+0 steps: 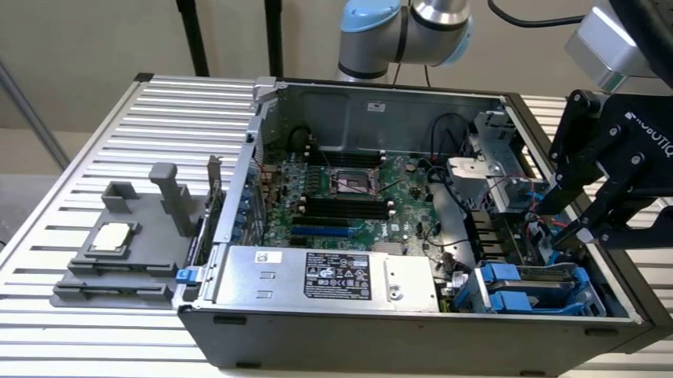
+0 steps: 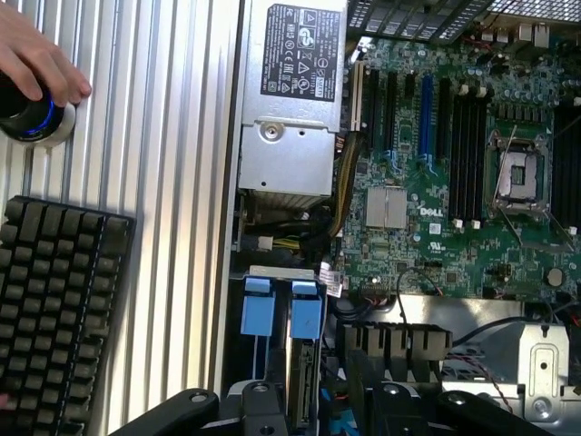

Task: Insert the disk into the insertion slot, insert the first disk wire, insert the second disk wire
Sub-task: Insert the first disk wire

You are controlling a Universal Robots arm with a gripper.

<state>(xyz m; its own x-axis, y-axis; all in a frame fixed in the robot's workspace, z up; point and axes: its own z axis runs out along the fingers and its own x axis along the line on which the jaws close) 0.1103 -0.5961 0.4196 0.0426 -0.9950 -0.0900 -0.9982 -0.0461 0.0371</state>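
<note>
The insertion slot (image 1: 541, 287), a grey bay with blue plastic rails, sits in the corner of the open computer case at the exterior view's lower right. In the wrist view the insertion slot (image 2: 281, 318) shows two blue tabs, with what looks like the disk (image 2: 304, 377) standing on edge between them. My black gripper (image 1: 559, 224) hangs open just above and beyond the bay, inside the case wall, with nothing between its fingers. Thin red and blue wires (image 1: 529, 206) run beside the fingers; I cannot tell which are the disk wires.
The green motherboard (image 1: 347, 197) fills the case floor, and the silver power supply box (image 1: 326, 276) lies along the front wall. A grey fixture (image 1: 116, 252) stands on the ribbed table at the left. A person's hand (image 2: 36, 50) rests on a knob beside a black keyboard (image 2: 54, 309).
</note>
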